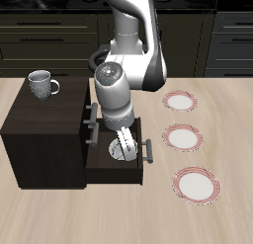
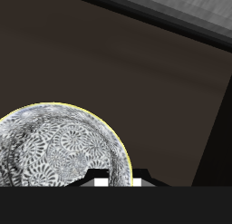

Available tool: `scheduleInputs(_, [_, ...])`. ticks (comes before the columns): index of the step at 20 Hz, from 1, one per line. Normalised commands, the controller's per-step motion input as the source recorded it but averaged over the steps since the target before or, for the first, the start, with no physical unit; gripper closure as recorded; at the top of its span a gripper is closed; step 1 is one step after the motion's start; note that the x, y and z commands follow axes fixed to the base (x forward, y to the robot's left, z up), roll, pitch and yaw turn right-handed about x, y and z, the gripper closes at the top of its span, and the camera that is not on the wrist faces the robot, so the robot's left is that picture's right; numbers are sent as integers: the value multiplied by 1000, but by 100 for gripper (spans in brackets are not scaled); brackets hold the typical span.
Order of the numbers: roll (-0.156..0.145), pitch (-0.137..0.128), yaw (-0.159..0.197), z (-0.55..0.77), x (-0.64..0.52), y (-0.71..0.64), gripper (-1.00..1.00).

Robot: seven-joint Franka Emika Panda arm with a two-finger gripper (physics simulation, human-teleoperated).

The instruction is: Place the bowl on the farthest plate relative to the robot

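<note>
The speckled grey-white bowl (image 2: 59, 155) is inside the open drawer (image 1: 138, 171) of the dark cabinet; much of it (image 1: 115, 157) shows in the exterior view, under the arm. My gripper (image 1: 126, 149) reaches down into the drawer. In the wrist view its fingertips (image 2: 118, 180) stand close together at the bowl's rim, so it looks shut on that rim. Three red-rimmed white plates lie in a row beside the cabinet: one nearest the table's front edge (image 1: 197, 185), a middle one (image 1: 183, 137), and one farthest back (image 1: 179, 101).
A grey handled mug (image 1: 42, 85) stands on top of the dark cabinet (image 1: 40, 129). The drawer's front panel and handle (image 1: 148, 147) stick out toward the plates. Dark kitchen cabinets line the back.
</note>
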Motion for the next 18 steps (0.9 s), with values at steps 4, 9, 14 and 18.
scheduleInputs(4, [20, -16, 33, 155, -22, 56, 100])
scheduleInputs(9, [7, -97, 83, 596, 0, 32, 100])
scheduleInputs(14, [-16, -72, 66, 609, 64, -38, 100])
scheduleInputs(18, [1, -72, 23, 500, -7, -16, 100])
